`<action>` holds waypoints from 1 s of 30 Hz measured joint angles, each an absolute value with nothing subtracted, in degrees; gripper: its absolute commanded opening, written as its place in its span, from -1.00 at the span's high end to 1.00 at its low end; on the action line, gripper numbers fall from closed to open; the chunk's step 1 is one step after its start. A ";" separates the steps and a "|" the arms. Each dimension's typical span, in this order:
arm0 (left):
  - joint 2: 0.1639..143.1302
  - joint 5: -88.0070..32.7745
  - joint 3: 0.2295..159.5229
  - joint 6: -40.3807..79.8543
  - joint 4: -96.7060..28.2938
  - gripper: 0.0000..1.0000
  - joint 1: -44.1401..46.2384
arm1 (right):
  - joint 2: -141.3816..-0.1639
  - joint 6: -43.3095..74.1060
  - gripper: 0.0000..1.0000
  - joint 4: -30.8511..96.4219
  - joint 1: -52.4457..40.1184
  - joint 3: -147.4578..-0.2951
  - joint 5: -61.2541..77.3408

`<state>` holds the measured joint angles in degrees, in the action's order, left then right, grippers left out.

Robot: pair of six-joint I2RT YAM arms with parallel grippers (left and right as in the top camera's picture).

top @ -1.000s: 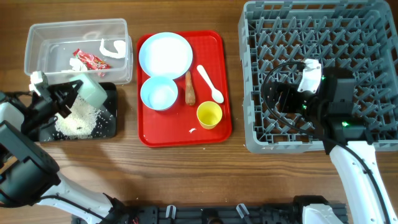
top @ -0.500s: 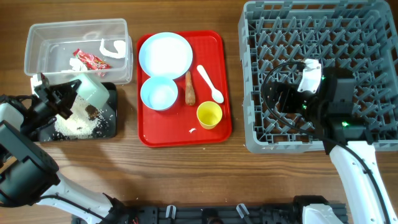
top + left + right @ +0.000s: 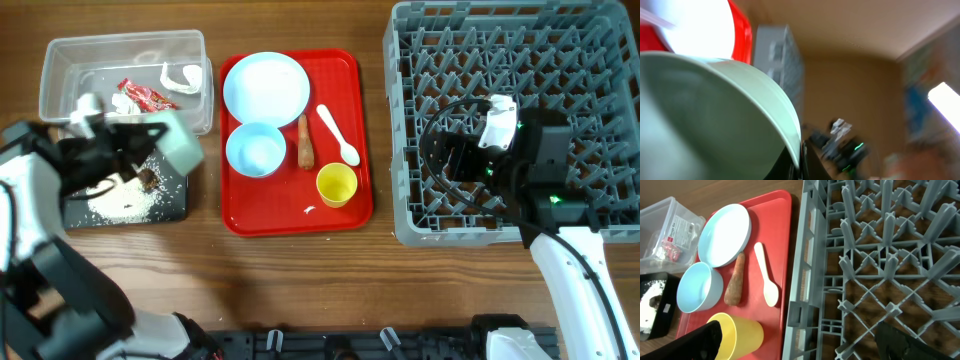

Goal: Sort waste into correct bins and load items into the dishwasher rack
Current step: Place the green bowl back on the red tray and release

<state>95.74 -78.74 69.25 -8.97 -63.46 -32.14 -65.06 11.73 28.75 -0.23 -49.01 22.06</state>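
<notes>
My left gripper (image 3: 140,138) is shut on the rim of the mint-green bowl (image 3: 178,141), held tilted over the glossy black tray (image 3: 176,205), which holds loose white rice (image 3: 125,206) and a small dark brown lump (image 3: 147,178). The bowl fills the lower left of the left wrist view (image 3: 705,115). The clear tub (image 3: 60,60) holds the red wrapper (image 3: 146,95) and white paper scraps (image 3: 183,78). On the red serving tray (image 3: 280,222) lie the pale blue plate (image 3: 265,86), whitish-blue bowl (image 3: 255,150), carrot-like stick (image 3: 304,141), white spoon (image 3: 337,133) and yellow cup (image 3: 336,184). My right gripper (image 3: 800,340) is open above the grey dishwasher rack (image 3: 520,110).
In the right wrist view the rack's near-left corner (image 3: 812,280) adjoins the red tray (image 3: 785,240), with the yellow cup (image 3: 737,332) beside my left finger. Bare wooden table (image 3: 300,280) lies in front of the tray and rack.
My left gripper has moved right and up with the mint-green bowl. The dark lump now lies uncovered on the black tray. The right arm has not moved.
</notes>
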 measured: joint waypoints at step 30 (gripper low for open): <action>86.08 7.62 59.18 28.95 -49.93 0.92 38.37 | -65.06 11.73 -1.00 28.97 -0.25 -49.01 22.06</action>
<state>86.08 7.62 59.18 28.95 -49.93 38.37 -65.06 11.73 28.97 -0.25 -49.01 22.06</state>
